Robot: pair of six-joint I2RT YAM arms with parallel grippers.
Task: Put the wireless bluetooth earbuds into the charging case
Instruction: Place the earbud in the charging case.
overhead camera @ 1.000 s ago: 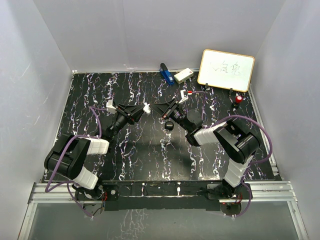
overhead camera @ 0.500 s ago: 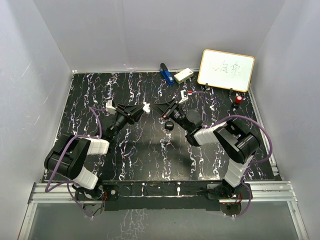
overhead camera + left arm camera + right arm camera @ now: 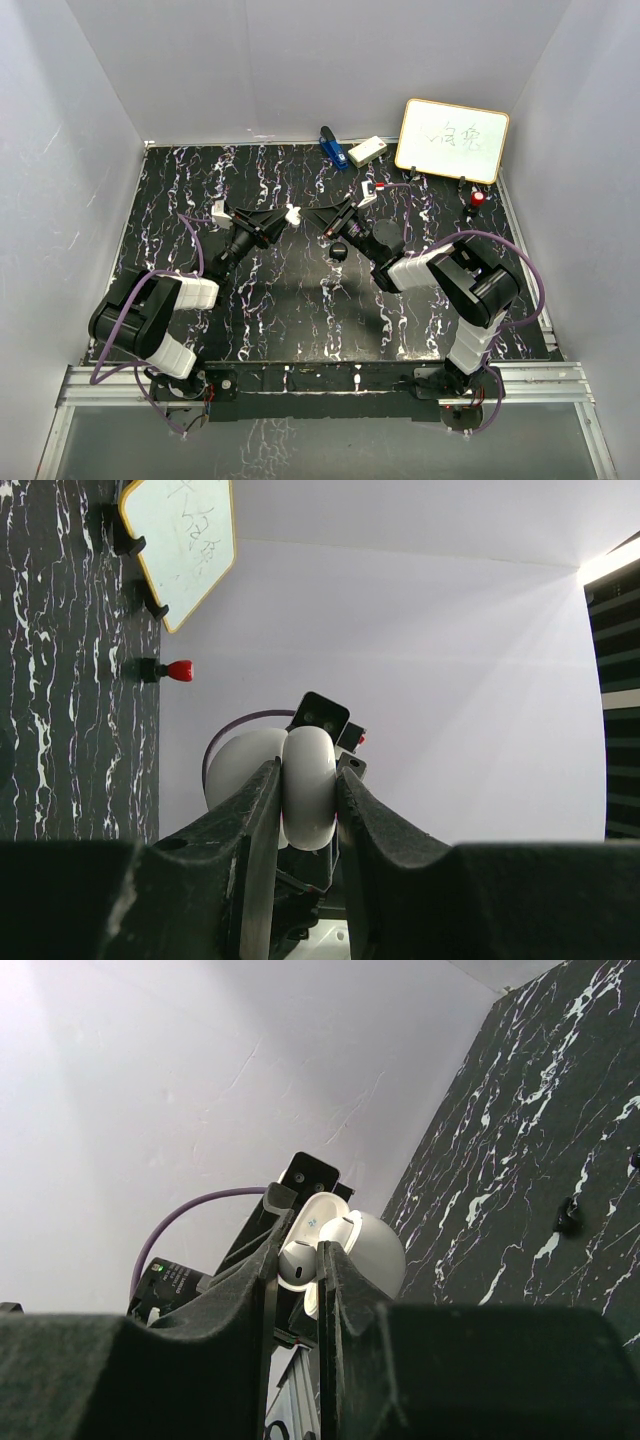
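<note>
Holds one white earbud [image 3: 296,1262] pinched between the closed fingers of the right gripper [image 3: 324,221], raised off the black marbled table [image 3: 280,300], right beside the open charging case [image 3: 370,1250]. Clamps that case edgewise in the closed left gripper [image 3: 308,775], also in midair. Shows a whiteboard [image 3: 452,140] propped at the far right corner.

**Light and sharpness across the three views**

From my console the top view is evenly and softly lit. The white walls [image 3: 300,70] read bright, and the black marbled table [image 3: 200,180] carries faint shadows beneath the arms. The left wrist view has a glare streak in its upper right corner. The left fingers [image 3: 255,860] and right fingers [image 3: 250,1330] are dark and blurred.
</note>
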